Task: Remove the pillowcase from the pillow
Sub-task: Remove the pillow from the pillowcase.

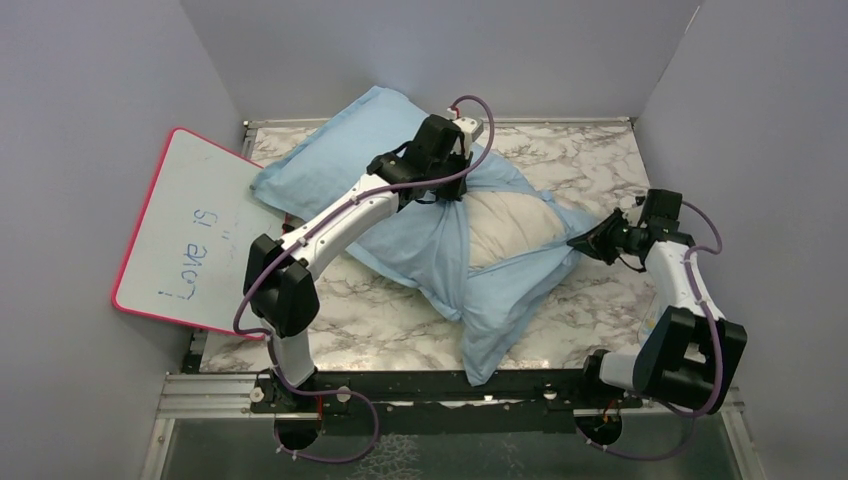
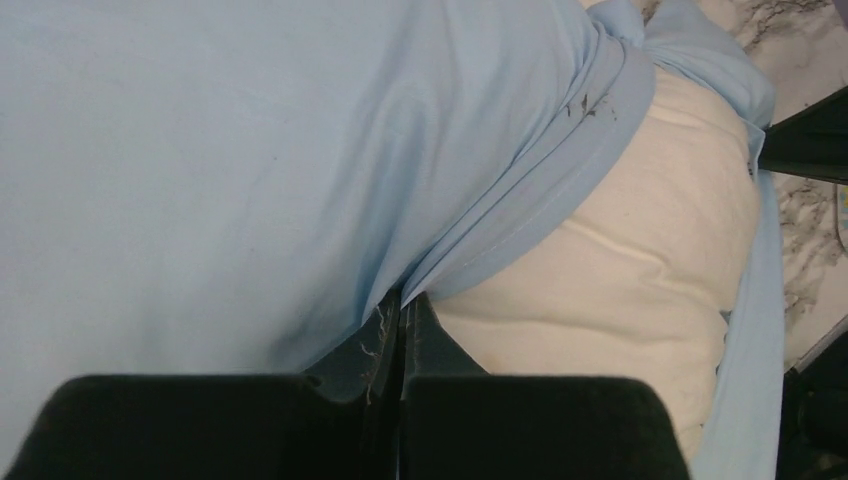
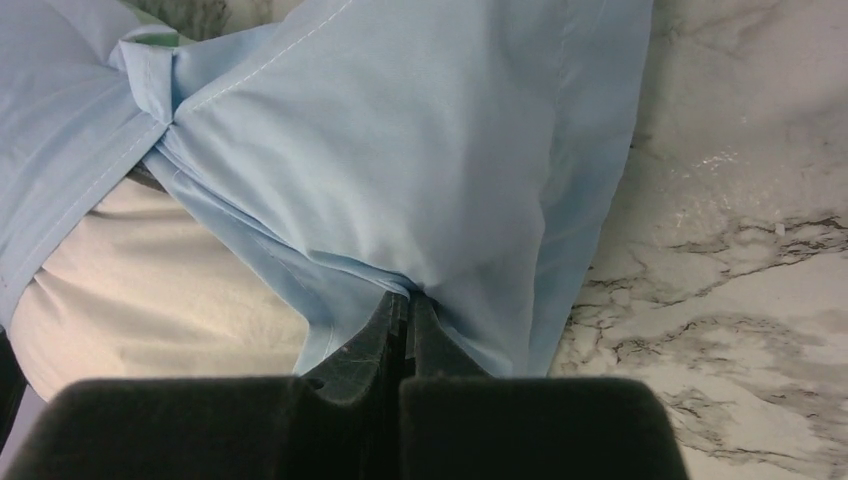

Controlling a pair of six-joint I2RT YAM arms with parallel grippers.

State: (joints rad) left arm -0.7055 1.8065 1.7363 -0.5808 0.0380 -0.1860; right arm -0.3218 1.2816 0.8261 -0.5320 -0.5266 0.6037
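Marble table (image 1: 600,160) is seen with the pillow (image 1: 505,225) lying mid-frame, half bared, while the pillowcase (image 1: 400,240) is pinched between closed fingers of the left gripper (image 1: 440,197) and right gripper (image 1: 580,243), so grip could be lost if cloth is snagged on the pillow.

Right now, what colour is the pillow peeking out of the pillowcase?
The pillow is creamy off-white, clearest in the left wrist view.

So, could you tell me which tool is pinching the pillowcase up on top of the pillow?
The left tool, shut on the pillowcase hem above the pillow; the right tool grips it at the edge, beside the marble.
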